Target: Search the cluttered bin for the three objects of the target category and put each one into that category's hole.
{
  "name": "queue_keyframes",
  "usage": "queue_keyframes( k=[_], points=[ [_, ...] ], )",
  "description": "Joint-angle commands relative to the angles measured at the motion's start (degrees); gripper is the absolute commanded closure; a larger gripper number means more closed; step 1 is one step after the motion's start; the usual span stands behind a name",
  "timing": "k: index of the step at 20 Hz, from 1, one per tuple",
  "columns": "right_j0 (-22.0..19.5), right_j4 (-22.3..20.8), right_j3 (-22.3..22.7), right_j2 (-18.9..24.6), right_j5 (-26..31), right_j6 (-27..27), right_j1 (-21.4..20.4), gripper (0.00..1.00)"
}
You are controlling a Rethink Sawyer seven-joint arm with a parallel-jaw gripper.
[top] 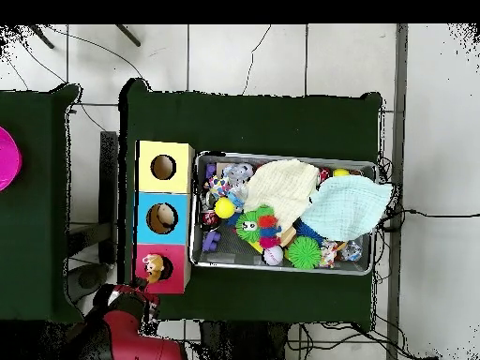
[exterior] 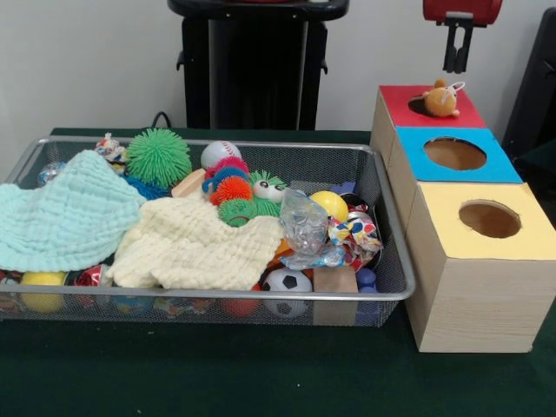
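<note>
A tan-orange plush toy [exterior: 441, 100] with a thin white loop lies on the red-topped box [exterior: 460, 111], at the edge of its dark hole [exterior: 418, 106], half over it. In the overhead view the plush [top: 152, 267] sits at that hole [top: 161, 270]. My gripper [exterior: 458, 62] hangs straight above the toy, apart from it, closed and empty. It shows by the red box in the overhead view [top: 142, 298]. The wire mesh bin [exterior: 217, 296] stands left of the boxes, full of clutter. No other plush animal shows plainly in it.
A mint cloth [exterior: 69, 217] and a cream cloth [exterior: 195, 248] cover much of the bin. Around them lie a green spiky ball [exterior: 158, 156], a baseball [exterior: 221, 154], a yellow ball [exterior: 329, 205] and a soccer ball [exterior: 287, 282]. A blue-topped box [exterior: 495, 165] and a yellow-topped box [exterior: 530, 243] stand nearer the camera.
</note>
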Motion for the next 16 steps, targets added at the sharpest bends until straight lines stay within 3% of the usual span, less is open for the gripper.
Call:
queue_keyframes(
  k=[1,8,16],
  points=[
    [-2.12,2.02,-3.32,2.92,0.69,12.32,2.85,1.00],
    [-5.01,-0.51,-2.13,6.72,-6.81,13.83,7.55,1.00],
    [-5.46,-0.53,-2.37,8.37,-10.10,14.59,10.50,1.00]
  ],
)
